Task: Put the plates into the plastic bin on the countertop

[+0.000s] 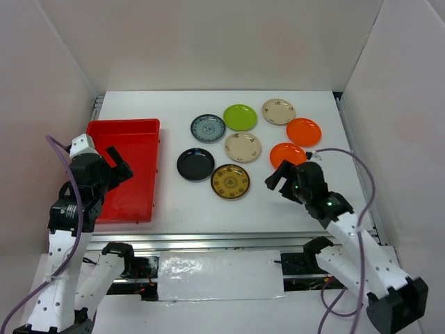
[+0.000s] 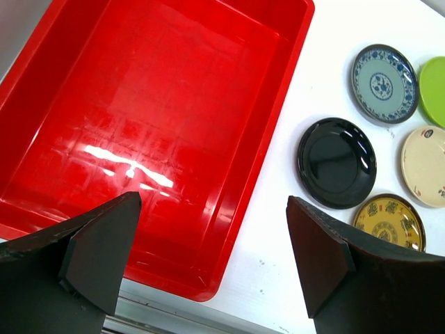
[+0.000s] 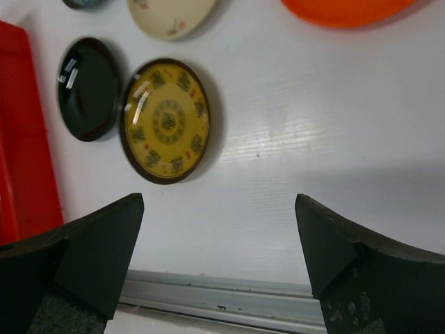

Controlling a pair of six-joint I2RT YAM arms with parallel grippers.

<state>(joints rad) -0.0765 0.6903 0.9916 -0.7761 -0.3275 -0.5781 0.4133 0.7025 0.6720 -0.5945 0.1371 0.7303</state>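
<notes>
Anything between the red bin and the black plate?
Nothing: bare countertop separates the bin from the black plate, clearest in the left wrist view.

Plastic bin lies left on the countertop; plates cluster right (outside it).

The left arm and right arm: white housings, black joints. The left end effector and right end effector: matte black wedge fingers. A lilac cable trails each arm.
</notes>
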